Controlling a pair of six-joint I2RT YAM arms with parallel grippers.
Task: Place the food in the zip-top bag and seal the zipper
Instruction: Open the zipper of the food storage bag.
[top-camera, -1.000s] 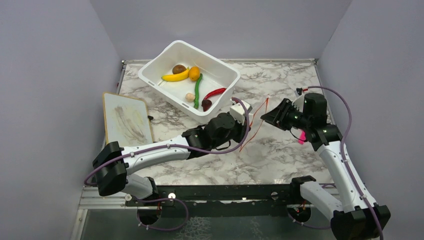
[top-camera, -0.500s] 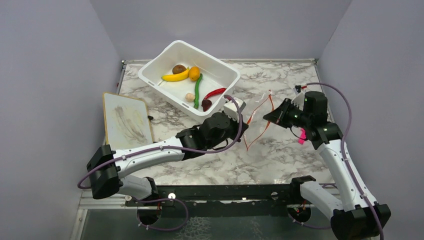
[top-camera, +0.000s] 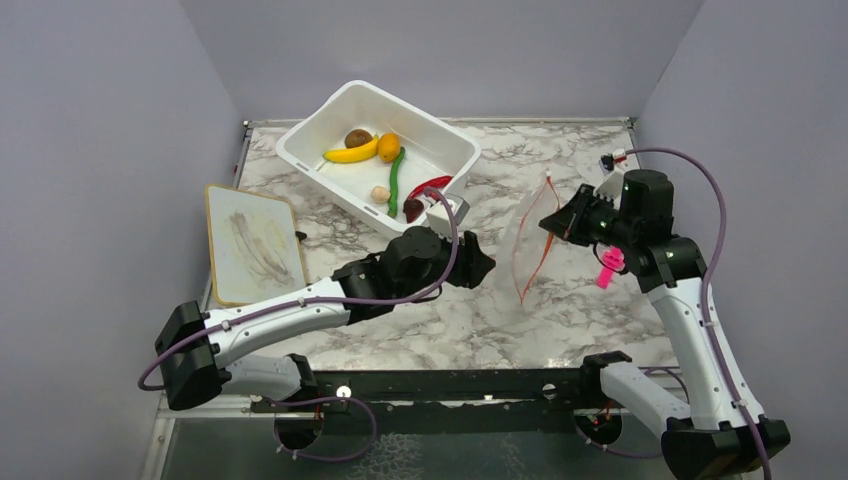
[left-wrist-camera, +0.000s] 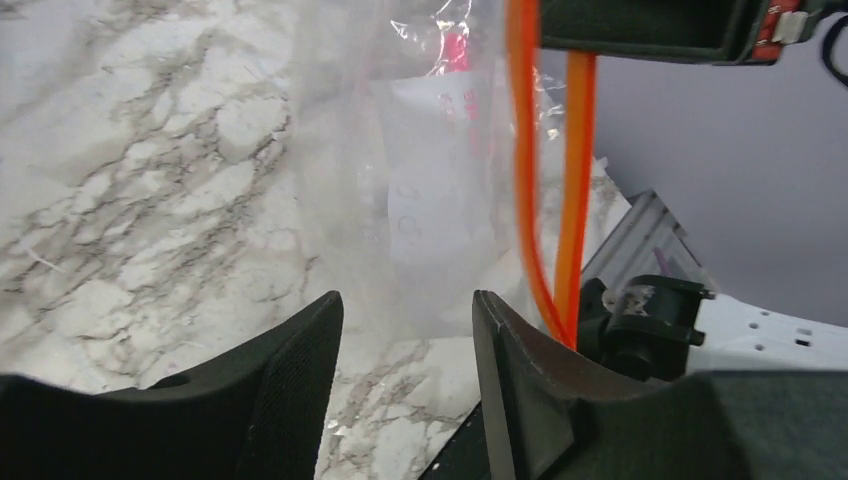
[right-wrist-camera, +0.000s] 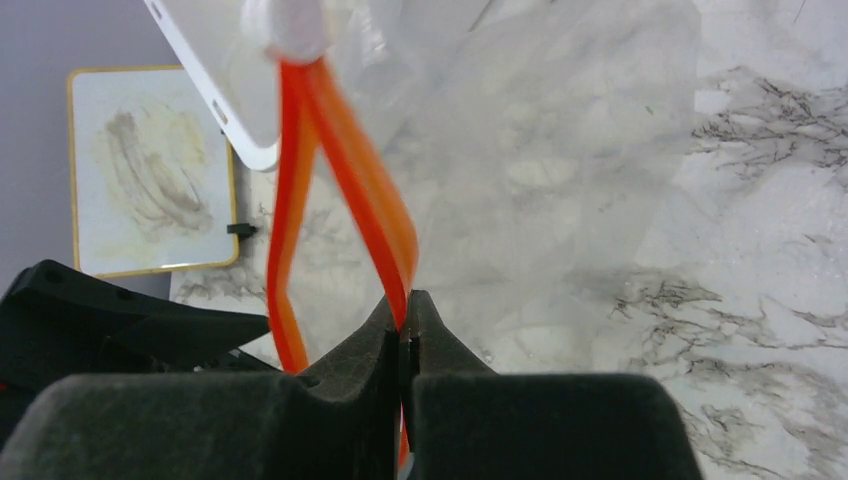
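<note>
Bag (top-camera: 530, 240) now hangs from the right gripper (right-wrist-camera: 405, 312), clenched on its zipper (right-wrist-camera: 350, 205), as the left gripper (left-wrist-camera: 405, 365) lets go; food (top-camera: 350, 154) still waits in the far tub (top-camera: 340, 192).

1. My left arm (top-camera: 285, 312) wears white shells between chunky black joints.
2. A purple cable (top-camera: 300, 298) runs along it.
3. My right arm (top-camera: 695, 335) is built alike, with its own purple cable (top-camera: 718, 215).
4. A small pink piece (top-camera: 607, 268) sits by my right wrist.
5. My left gripper (left-wrist-camera: 407, 300) has matte black fingers (left-wrist-camera: 285, 395) with finely textured inner faces.
</note>
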